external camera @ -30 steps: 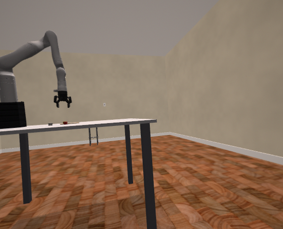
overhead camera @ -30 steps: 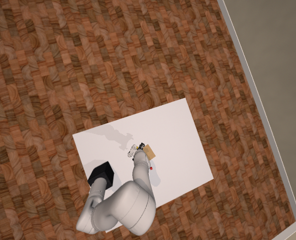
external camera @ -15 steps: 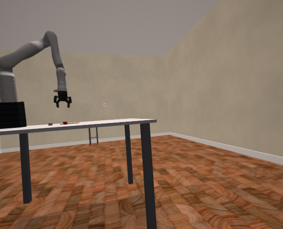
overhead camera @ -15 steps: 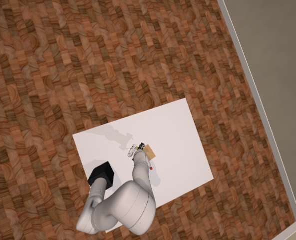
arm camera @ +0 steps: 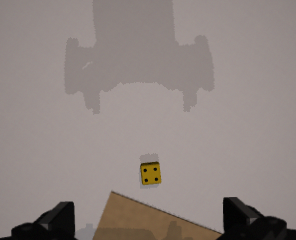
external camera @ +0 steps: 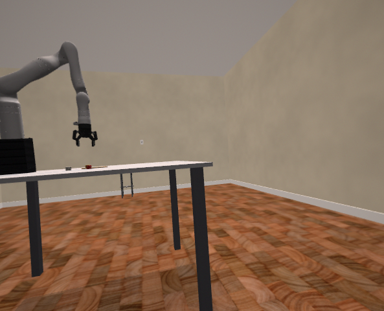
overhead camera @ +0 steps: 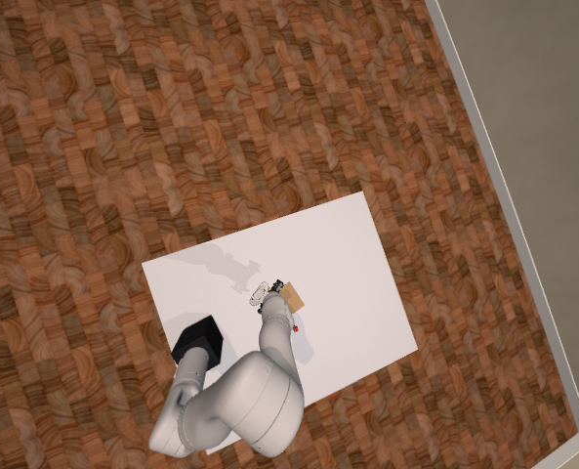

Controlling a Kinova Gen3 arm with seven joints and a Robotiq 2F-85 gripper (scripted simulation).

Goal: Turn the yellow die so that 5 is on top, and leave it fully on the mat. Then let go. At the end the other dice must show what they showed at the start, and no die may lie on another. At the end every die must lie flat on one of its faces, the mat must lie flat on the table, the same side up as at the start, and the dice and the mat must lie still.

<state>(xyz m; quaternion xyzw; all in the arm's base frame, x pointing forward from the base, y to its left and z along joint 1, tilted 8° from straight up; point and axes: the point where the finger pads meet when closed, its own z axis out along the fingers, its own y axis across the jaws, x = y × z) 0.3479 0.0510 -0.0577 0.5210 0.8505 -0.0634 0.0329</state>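
The yellow die (arm camera: 150,173) lies flat on the white table just outside the tan mat (arm camera: 125,212) (overhead camera: 294,300), near one mat corner, with 4 on top. In the top view it is mostly hidden by the arm. My gripper (arm camera: 149,216) (external camera: 85,144) is open and empty, pointing down well above the table. In the wrist view the die is ahead of the line between the fingertips. A red die (overhead camera: 295,328) (external camera: 88,166) is near the mat. A small grey die (external camera: 68,168) stands left of it in the exterior view. Their top faces cannot be read.
The white table (overhead camera: 340,242) (external camera: 171,164) carries the black arm base (overhead camera: 198,338) (external camera: 14,155) at one side. The arm covers part of the table in the top view. The gripper's shadow falls on the table beyond the yellow die in the wrist view.
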